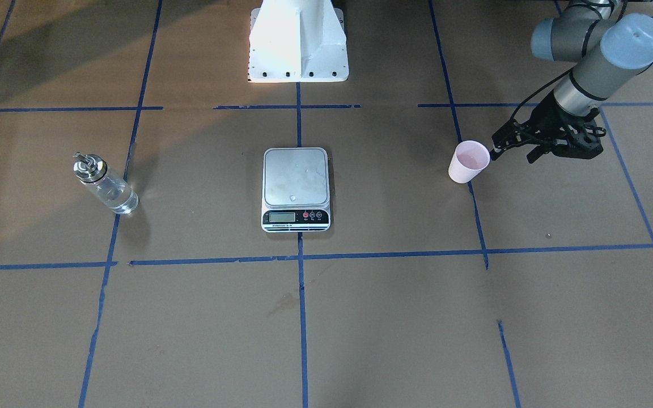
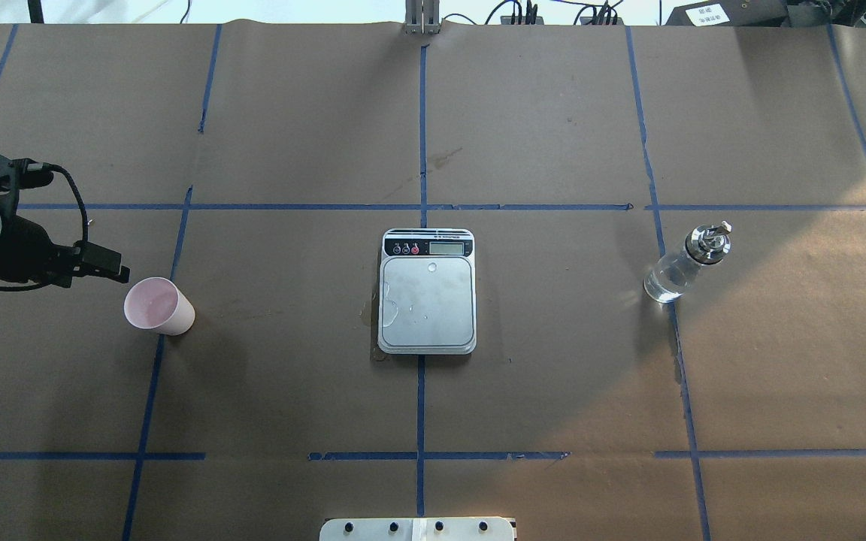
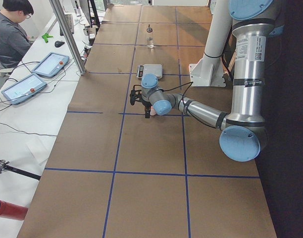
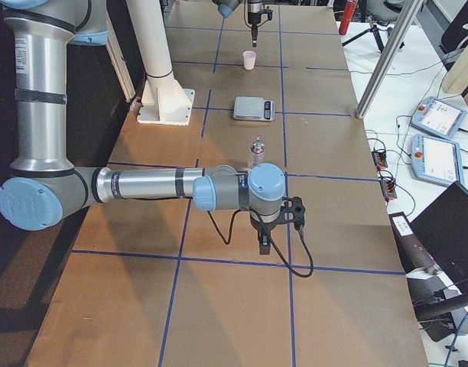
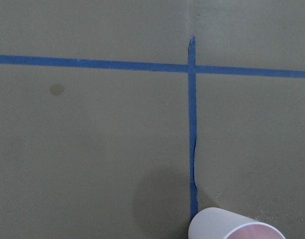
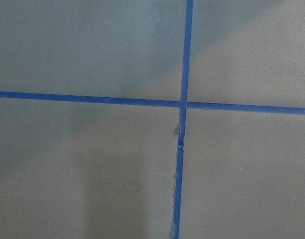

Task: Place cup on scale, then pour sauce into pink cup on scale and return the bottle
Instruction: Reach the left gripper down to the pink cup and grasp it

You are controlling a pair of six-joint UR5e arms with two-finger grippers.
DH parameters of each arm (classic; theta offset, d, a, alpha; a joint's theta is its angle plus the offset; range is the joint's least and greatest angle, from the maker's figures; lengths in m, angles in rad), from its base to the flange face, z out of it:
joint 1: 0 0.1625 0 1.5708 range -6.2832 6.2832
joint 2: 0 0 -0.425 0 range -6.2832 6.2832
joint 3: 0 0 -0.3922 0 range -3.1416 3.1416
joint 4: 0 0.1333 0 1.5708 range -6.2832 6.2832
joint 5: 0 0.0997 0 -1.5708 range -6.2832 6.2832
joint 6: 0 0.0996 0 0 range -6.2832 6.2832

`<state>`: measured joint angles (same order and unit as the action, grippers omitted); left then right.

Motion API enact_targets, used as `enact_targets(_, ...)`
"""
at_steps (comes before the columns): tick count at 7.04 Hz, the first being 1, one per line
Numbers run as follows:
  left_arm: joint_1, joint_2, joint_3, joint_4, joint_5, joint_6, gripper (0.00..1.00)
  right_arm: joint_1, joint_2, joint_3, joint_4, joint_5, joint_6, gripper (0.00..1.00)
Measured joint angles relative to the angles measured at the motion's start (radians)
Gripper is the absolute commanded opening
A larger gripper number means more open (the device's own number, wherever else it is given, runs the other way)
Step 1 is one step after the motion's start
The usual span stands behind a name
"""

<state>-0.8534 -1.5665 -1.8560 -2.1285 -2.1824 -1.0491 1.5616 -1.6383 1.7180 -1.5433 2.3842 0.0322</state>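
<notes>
The brown paper desk (image 2: 553, 361), gridded with blue tape (image 2: 422, 135), carried the scale (image 2: 427, 304) at its centre. The pink cup (image 2: 158, 306) stood upright well off toward the robot's left, and the bottle (image 2: 685, 263), clear sauce (image 2: 664, 284) inside, stood well off toward its right. The left tool (image 2: 108, 264) hung just beside the cup's rim and the right tool (image 4: 264, 243) hovered over bare desk beyond the bottle; the left was wide open, but whether the right was wide or narrow could not be told.

The scale (image 2: 427, 312) is seen at centre, the cup (image 2: 159, 305) left beside the left gripper (image 2: 116, 267), the bottle (image 2: 682, 267) right.
</notes>
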Motion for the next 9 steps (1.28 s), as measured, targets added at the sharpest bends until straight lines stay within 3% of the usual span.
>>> enact_targets(1,0.018,-0.006,0.002,0.001,0.003,-0.012,0.95,0.000,0.000,0.000,-0.001,0.000,0.000,1.00)
enact_targets(2,0.034,-0.013,0.006,0.001,0.004,-0.020,0.80,0.000,0.000,-0.001,-0.001,0.000,0.000,1.00)
enact_targets(4,0.055,-0.034,0.027,0.002,0.004,-0.043,0.28,0.000,0.000,-0.001,0.000,0.000,0.000,1.00)
enact_targets(5,0.060,-0.039,0.036,0.002,0.004,-0.048,0.10,0.000,0.000,-0.001,-0.001,0.000,0.000,1.00)
enact_targets(6,0.064,-0.042,0.042,0.002,0.005,-0.050,0.00,0.000,0.000,-0.001,-0.001,0.000,0.000,1.00)
enact_targets(9,0.077,-0.043,0.038,0.009,0.021,-0.063,0.00,-0.002,0.005,0.000,-0.003,0.009,0.000,1.00)
